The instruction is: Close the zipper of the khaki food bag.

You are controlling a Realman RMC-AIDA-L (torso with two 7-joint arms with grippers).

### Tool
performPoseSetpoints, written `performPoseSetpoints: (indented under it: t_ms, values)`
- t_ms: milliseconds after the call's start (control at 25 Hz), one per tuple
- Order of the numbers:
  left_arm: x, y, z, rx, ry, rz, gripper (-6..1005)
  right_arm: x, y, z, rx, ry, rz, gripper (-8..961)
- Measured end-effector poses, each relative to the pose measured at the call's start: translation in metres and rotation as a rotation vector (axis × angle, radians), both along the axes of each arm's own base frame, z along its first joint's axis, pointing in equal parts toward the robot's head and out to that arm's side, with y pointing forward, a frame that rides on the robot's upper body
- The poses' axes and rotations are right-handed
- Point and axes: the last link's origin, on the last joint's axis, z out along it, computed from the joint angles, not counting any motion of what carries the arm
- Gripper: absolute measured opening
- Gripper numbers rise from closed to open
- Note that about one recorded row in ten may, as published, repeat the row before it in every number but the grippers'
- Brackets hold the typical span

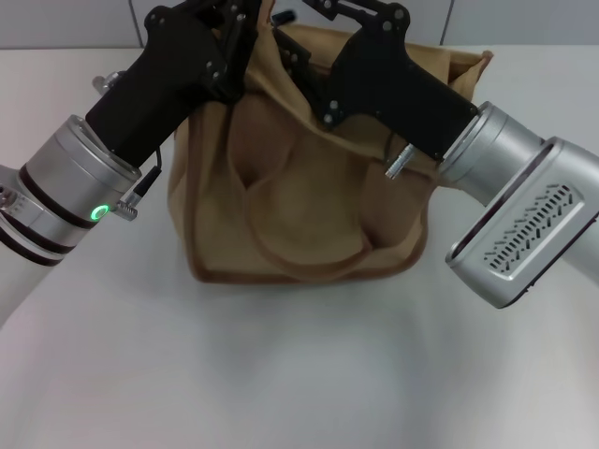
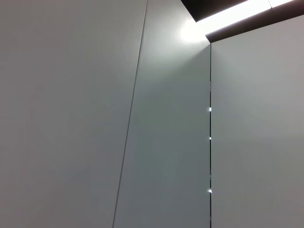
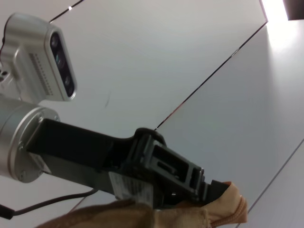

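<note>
**Both my pincers at the bag's top, zipper not visible**

The khaki food bag (image 1: 299, 187) stands upright on the white table (image 1: 281, 374), in the middle before me, with one wide looped handle (image 1: 309, 224) hanging down its front face. The top of the bag looks crumpled and pulled up, not flat. I cannot see the zipper line or its silver pull in any view, because my two arms cover the top panel. So I cannot say how much of the zipper is closed; I judge the closing is in work and not finished, since both pincers are at the top edge.

My left gripper (image 1: 245, 28) is at the left upper corner of the bag. In the right wrist view its dark fingers (image 3: 209, 190) are closed on a fold of tan cloth at the bag's end, where a short piece of stitched edge shows.

My right gripper (image 1: 314, 61) reaches over the top from the right side and touches the cloth there. It is part open. My left wrist camera shows only the wall panels (image 2: 71, 118).
</note>
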Motion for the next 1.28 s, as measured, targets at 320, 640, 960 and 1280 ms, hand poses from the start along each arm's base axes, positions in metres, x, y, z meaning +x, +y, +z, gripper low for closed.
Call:
performPoseSetpoints:
  t_ms: [320,640,960,1280]
  values:
    - [-0.0001,0.0003,0.0,0.0,0.0,0.002,8,-0.0005,0.0,0.0005,0.001,0.002,0.003,348]
    - [-0.0002,0.0005,0.0,0.001,0.0,0.003,8,0.0003,-0.0001,-0.0006,-0.002,-0.004,0.0,299]
    - [-0.0008,0.0006,0.0005,0.004,-0.002,0.007,8,0.0017,0.0,-0.0012,-0.004,-0.007,-0.009,175]
    - [-0.0047,-0.0007,0.0016,0.01,-0.006,0.023,8,0.0042,-0.0019,-0.0009,-0.005,-0.002,-0.015,111]
